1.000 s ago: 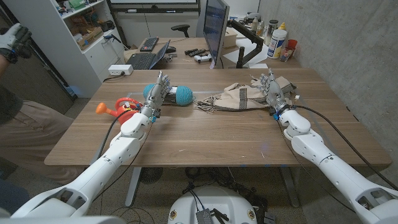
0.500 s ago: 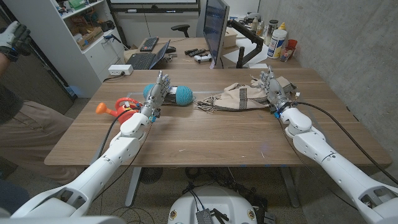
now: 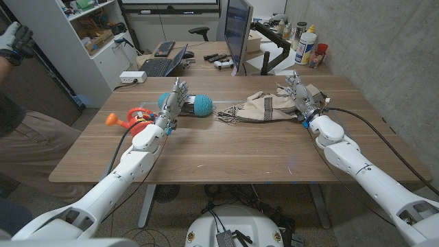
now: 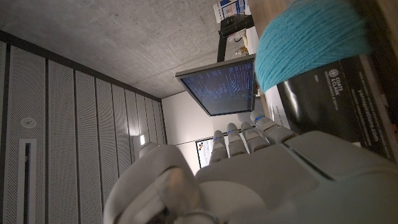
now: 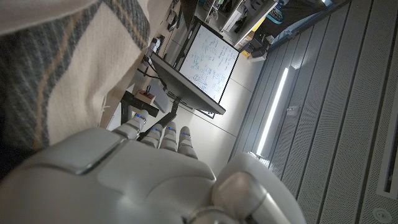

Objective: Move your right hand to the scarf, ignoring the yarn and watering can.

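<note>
Right of centre on the worktop [image 3: 226,154], right hand [image 3: 302,101] sits at the scarf [image 3: 264,108], fingers spread, gripping nothing. Reach step looks nearly done; next just stay above the fabric. Left hand [image 3: 173,104] open by the yarn [image 3: 195,104].

We could not tell whether the white right hand [image 3: 302,100] actually touched the beige, grey-striped fringed scarf [image 3: 264,108], since its fingers covered the cloth's far end. The white left hand [image 3: 171,104] hid part of the teal ball of yarn [image 3: 199,104] and of the orange and red plastic watering can [image 3: 132,119]. At the picture's left edge, a person [image 3: 17,130] was cut off. The bottles [image 3: 307,45] on the far desk were too small to read.
</note>
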